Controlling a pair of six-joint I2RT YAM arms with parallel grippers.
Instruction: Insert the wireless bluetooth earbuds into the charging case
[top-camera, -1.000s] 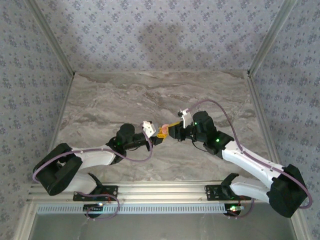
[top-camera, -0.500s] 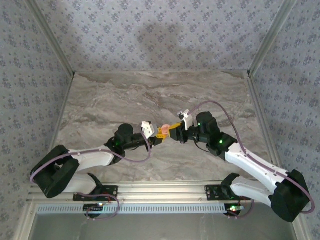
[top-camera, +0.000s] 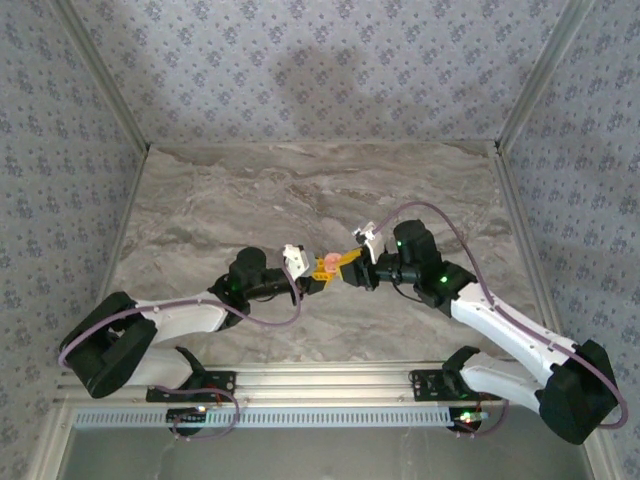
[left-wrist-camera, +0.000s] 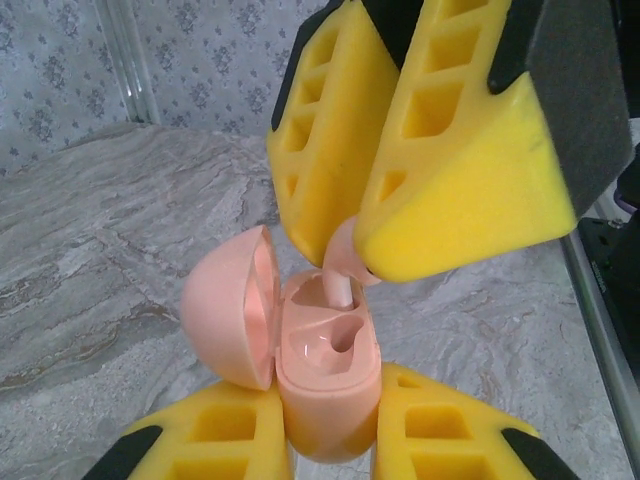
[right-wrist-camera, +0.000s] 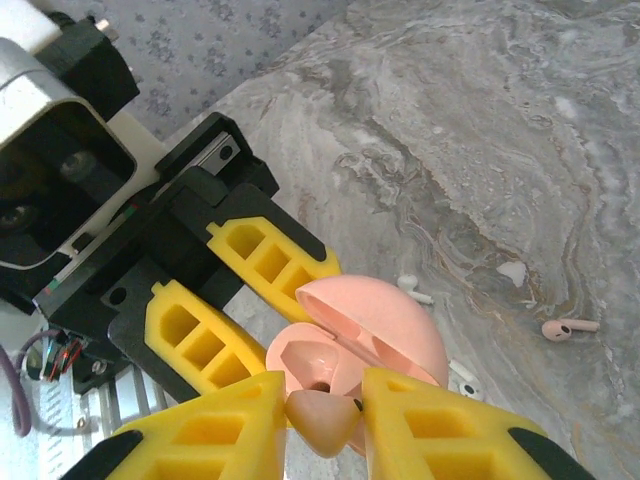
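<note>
The pink charging case stands upright, pinched at its base in the left gripper, its domed lid swung open sideways. One pink earbud, clamped in the right gripper, hangs with its stem reaching into the case. A second pink earbud lies flat, well apart from the case

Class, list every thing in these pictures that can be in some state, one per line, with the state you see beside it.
charging case: open, lid swung back
left gripper: shut on the charging case
right gripper: shut on the held earbud
held earbud: stem tip in one socket, not seated
other socket: empty
loose pink earbud: lying on the table
</note>
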